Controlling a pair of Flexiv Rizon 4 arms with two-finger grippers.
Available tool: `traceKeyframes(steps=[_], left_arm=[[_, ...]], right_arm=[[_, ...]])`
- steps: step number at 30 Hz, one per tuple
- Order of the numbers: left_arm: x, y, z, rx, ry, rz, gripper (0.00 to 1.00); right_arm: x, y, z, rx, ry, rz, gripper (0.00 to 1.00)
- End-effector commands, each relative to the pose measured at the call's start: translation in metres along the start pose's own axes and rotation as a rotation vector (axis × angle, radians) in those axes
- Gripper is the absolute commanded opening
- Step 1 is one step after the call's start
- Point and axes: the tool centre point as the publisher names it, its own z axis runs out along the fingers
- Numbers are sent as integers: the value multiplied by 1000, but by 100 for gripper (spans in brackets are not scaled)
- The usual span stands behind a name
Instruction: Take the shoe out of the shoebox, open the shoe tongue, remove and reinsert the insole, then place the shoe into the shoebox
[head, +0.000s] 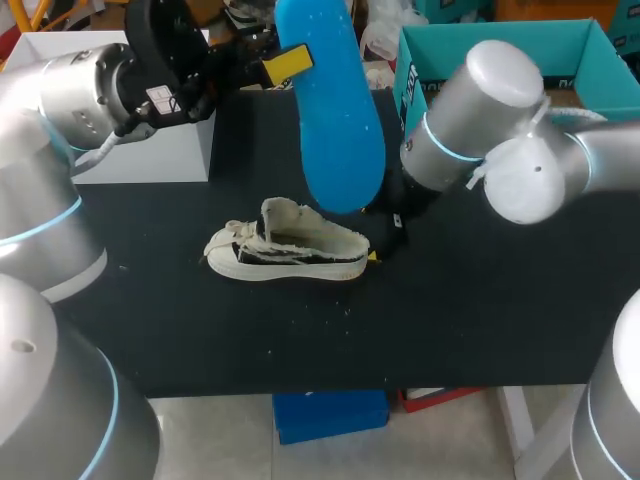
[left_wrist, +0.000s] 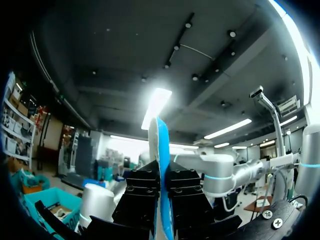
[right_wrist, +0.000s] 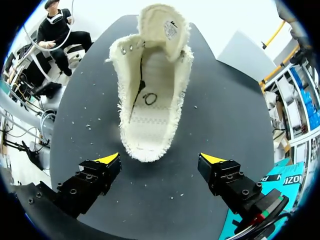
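A white canvas shoe (head: 288, 248) sits mid-counter (head: 450, 300), tongue open; it looks soft and light, best held at the heel collar. At its 3 o'clock, the right end effector (right_wrist: 160, 160) is spread. At 12 o'clock, the left end effector (left_wrist: 162, 185) pinches the floppy blue insole (head: 335, 110) aloft. The shoebox (head: 480, 35) lies beyond, at 2 o'clock.
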Motion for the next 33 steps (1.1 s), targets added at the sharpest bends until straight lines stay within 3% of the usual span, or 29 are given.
traceKeyframes(steps=[1, 9, 17, 33], left_arm=[[0, 2, 1, 1, 0, 2, 0], [0, 2, 1, 1, 0, 2, 0], [0, 2, 1, 1, 0, 2, 0], [0, 2, 1, 1, 0, 2, 0]], right_arm=[[-7, 13, -5, 665, 96, 8, 100], [-8, 25, -5, 666, 163, 7, 100], [-8, 28, -5, 665, 128, 39, 100], [4, 28, -6, 572, 100, 90, 100]])
